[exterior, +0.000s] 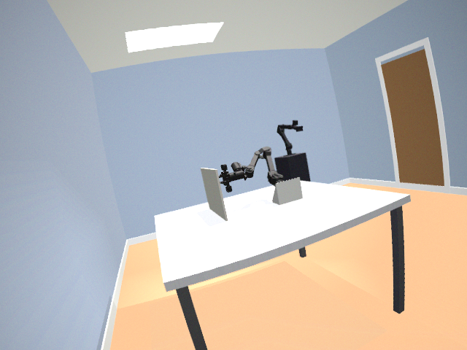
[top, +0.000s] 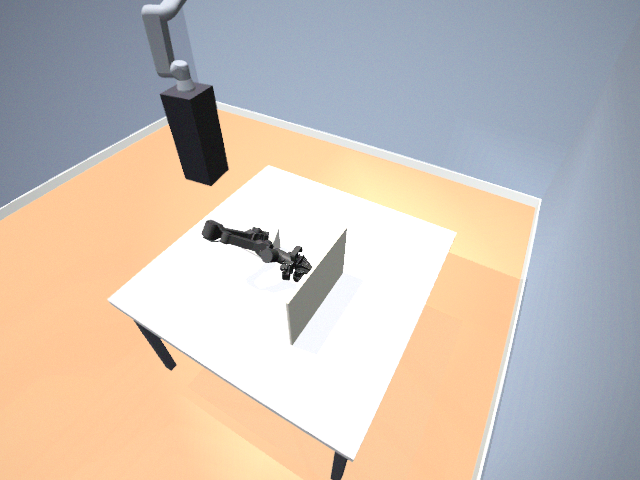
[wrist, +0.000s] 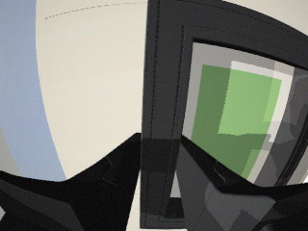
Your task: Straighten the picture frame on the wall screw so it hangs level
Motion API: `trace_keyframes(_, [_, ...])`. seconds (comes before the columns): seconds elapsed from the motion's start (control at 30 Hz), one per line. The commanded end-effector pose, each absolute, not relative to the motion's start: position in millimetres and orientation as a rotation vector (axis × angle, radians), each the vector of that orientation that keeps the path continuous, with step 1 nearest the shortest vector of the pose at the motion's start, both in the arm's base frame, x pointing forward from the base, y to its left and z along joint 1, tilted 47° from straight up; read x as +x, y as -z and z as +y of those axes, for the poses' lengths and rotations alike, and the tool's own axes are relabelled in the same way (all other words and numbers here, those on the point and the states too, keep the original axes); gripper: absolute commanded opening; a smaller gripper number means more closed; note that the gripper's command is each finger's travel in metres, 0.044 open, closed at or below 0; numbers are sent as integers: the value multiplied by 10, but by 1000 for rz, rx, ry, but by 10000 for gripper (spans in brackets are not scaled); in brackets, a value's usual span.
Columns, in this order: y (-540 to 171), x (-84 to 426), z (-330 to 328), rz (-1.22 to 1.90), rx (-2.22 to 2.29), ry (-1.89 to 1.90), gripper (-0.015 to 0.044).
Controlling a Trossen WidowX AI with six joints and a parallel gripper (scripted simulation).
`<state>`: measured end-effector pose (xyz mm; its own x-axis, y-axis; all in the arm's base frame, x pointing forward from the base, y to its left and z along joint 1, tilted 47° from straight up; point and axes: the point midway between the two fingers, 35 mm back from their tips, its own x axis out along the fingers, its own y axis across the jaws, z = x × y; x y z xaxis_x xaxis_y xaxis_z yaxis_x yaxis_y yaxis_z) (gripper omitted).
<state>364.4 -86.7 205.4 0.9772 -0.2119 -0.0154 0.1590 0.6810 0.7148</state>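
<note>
The picture frame [wrist: 164, 72] has a dark border and a green picture [wrist: 250, 106] behind glass that shows reflections. It is against the upright pale wall panel [top: 317, 286] [exterior: 214, 192] [wrist: 91, 87]. My gripper [wrist: 158, 141] is shut on the frame's left side bar, near its lower end, with one finger outside the bar and one inside. In the wrist view this bar runs nearly upright; the right part is cut off, so the tilt is hard to judge. The screw and notched strip are hidden. The top and exterior views hide the frame's face.
The panel stands on the white table [top: 232, 320] [exterior: 263, 237]. A small pale wedge-shaped block [exterior: 290, 191] stands near the arm's base. A black pedestal [top: 196, 134] [exterior: 292, 167] with another arm stands beyond the table.
</note>
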Motion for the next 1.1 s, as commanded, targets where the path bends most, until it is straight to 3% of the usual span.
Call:
trace_keyframes(0.0, [-2052,3644,-869,-68,760,209,0])
trace_keyframes(0.3, [-2050,3643,-870,-63,713,210,0])
trace_keyframes(0.63, [-2051,3644,-868,-65,743,209,260])
trace_keyframes(0.8, [-2070,3595,-859,-67,759,209,260])
trace_keyframes(1.07, [-2157,3019,-746,-86,954,205,260])
